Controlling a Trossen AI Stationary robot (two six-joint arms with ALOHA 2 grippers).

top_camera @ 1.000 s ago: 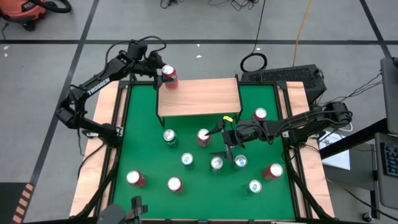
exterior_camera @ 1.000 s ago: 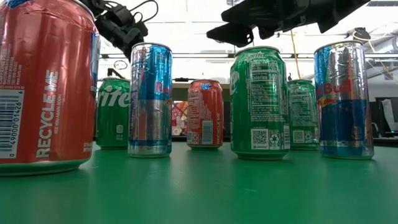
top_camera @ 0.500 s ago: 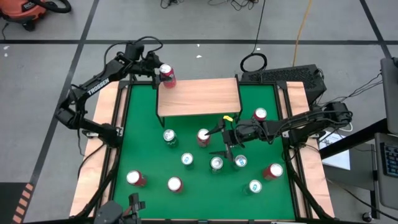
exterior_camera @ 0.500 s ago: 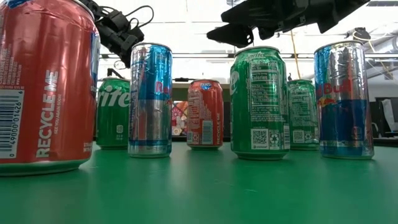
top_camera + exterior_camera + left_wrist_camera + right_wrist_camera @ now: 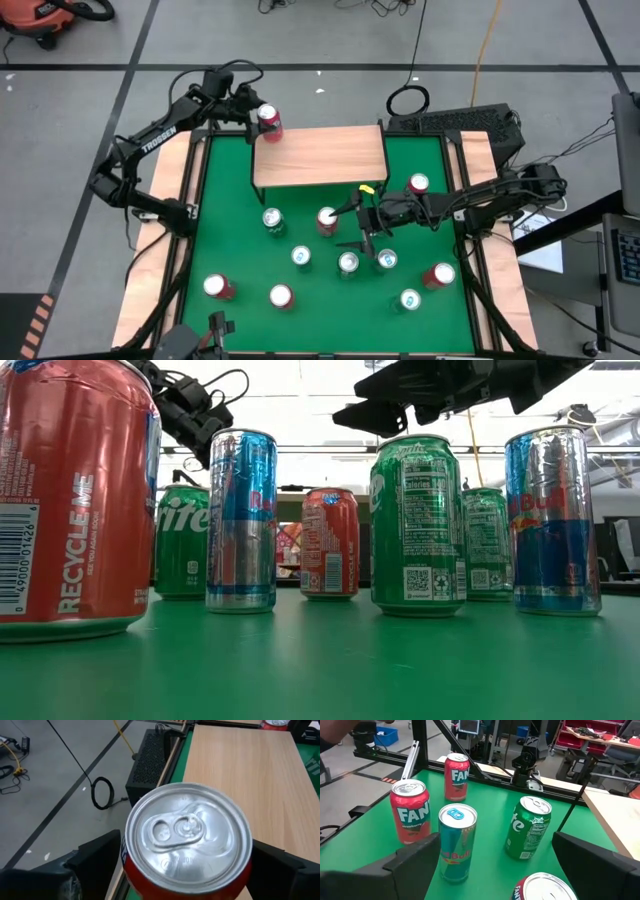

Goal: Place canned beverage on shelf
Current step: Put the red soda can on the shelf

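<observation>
Green felt is covering the table (image 5: 225, 200) where your shelf (image 5: 320, 155) is standing at the far edge, with a red can (image 5: 269, 120) sitting upright on its left corner. Your left gripper (image 5: 245, 108) is hovering around that can, its fingers (image 5: 95, 857) spreading wide on either side and apart from it. Your right gripper (image 5: 352, 218) is waiting with jaws splayed over the table's middle beside another red can (image 5: 327, 219).
</observation>
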